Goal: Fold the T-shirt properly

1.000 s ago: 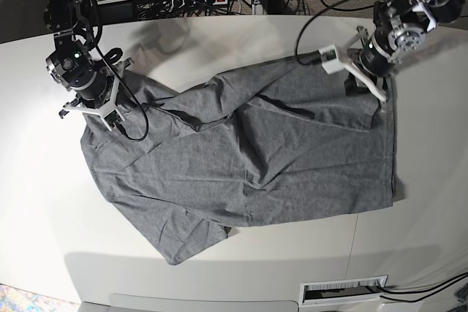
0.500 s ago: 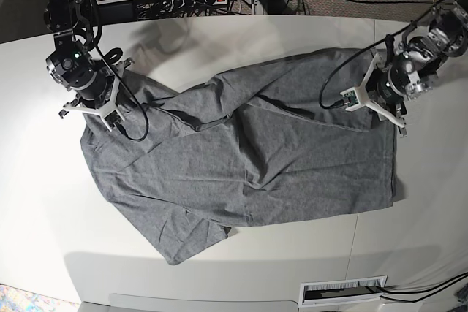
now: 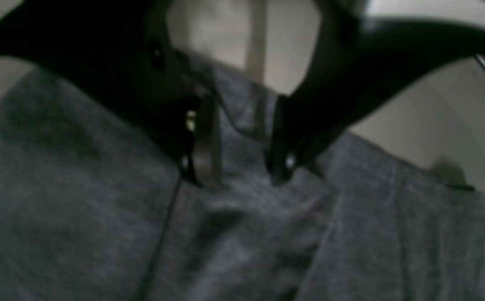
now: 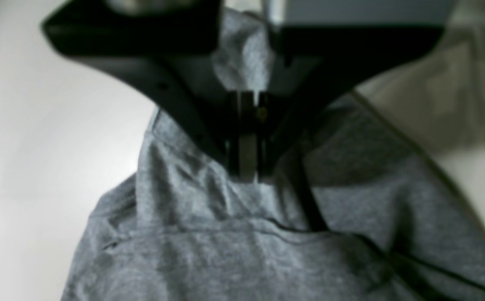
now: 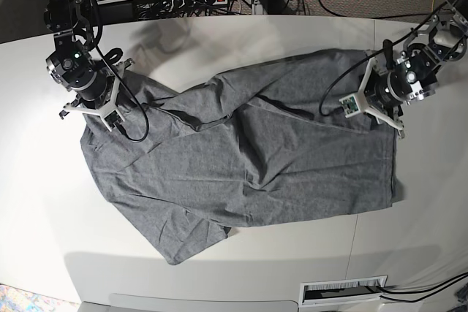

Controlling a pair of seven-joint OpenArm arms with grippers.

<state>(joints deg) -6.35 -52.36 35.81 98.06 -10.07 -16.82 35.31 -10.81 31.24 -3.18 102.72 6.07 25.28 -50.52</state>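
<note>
Left fingers (image 3: 200, 146) apart above T-shirt (image 5: 241, 158), right fingers (image 4: 242, 138) clamped on its cloth.

The T-shirt (image 5: 241, 166) is plain heather grey, flecked lighter and darker, with no print. The surface (image 5: 44, 180) is off-white. Both tools, left (image 3: 234, 171) and right (image 4: 246, 167), are black, with what may be a pale metal strip between the tips, though the wrist views are blurred. Black cables (image 5: 139, 118) cross the grey cloth.
</note>
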